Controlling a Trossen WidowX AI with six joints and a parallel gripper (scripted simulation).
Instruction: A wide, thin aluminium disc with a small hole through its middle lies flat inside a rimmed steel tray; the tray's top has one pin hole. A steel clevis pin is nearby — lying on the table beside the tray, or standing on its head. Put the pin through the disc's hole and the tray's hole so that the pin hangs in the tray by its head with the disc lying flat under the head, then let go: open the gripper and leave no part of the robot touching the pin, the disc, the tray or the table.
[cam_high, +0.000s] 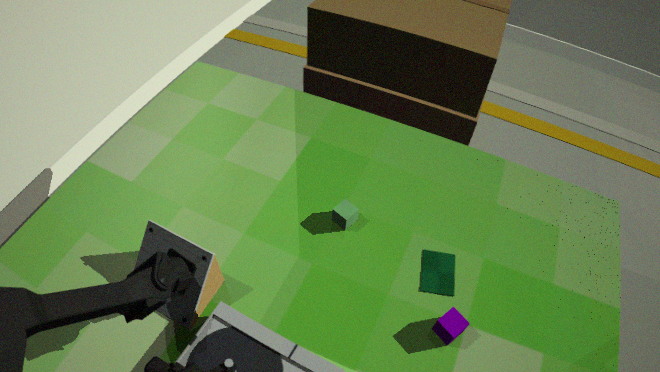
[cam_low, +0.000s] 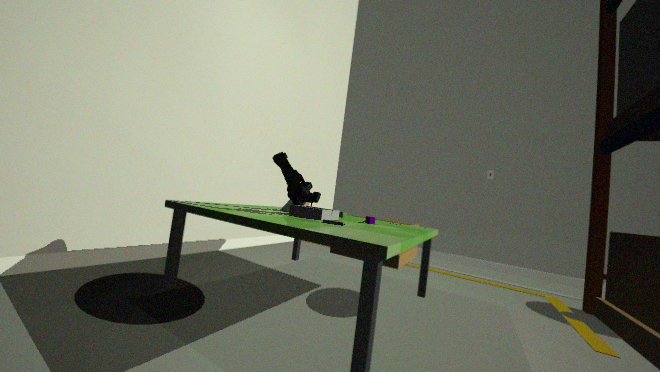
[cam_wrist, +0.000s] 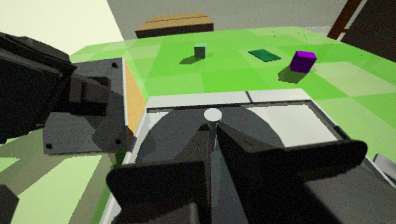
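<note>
The steel clevis pin is upright, its round pale head on top. My gripper is shut on its shank just under the head. The dark grey disc lies inside the rimmed steel tray, towards the tray's left side in the wrist view. The pin and fingers are over the disc. The fingers hide the pin's lower end, the disc's hole and the tray's hole, so I cannot tell whether the pin's tip is in them.
A dark plate on a tan wedge stands close to the tray's left. Beyond the tray are a pale green cube, a flat dark green square and a purple block.
</note>
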